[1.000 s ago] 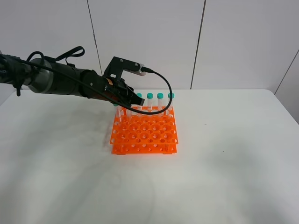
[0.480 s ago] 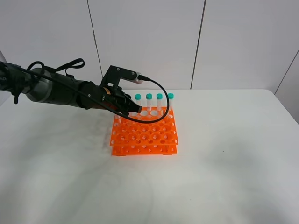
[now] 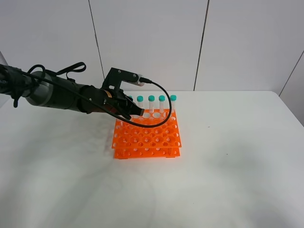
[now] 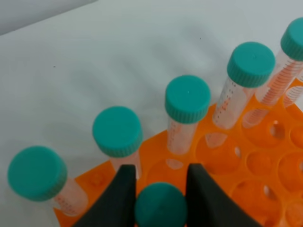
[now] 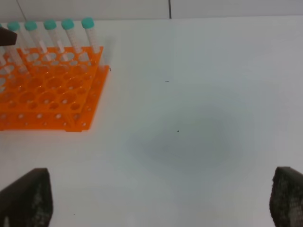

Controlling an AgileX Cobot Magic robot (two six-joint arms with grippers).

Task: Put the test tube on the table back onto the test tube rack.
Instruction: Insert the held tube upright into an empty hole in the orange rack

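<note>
The orange test tube rack (image 3: 147, 135) stands in the middle of the white table (image 3: 228, 161). Several teal-capped tubes (image 3: 151, 105) stand in its back row. My left gripper (image 3: 134, 112) hangs over the rack's back left part. In the left wrist view its two black fingers (image 4: 119, 196) are shut on the teal cap of the test tube (image 4: 161, 205), just in front of the back row (image 4: 188, 99). The tube's body is hidden below the cap. My right gripper (image 5: 156, 208) is open, over bare table to the right of the rack (image 5: 52, 90); it is out of the high view.
White wall panels (image 3: 147, 42) stand behind the table. The left arm's black cable (image 3: 164, 95) loops over the back row of tubes. Bare tabletop (image 5: 189, 132) lies in front of and to the right of the rack.
My left gripper has moved a little to the left and lower over the rack's back left part, still holding the tube. The right view has no earlier frame.
</note>
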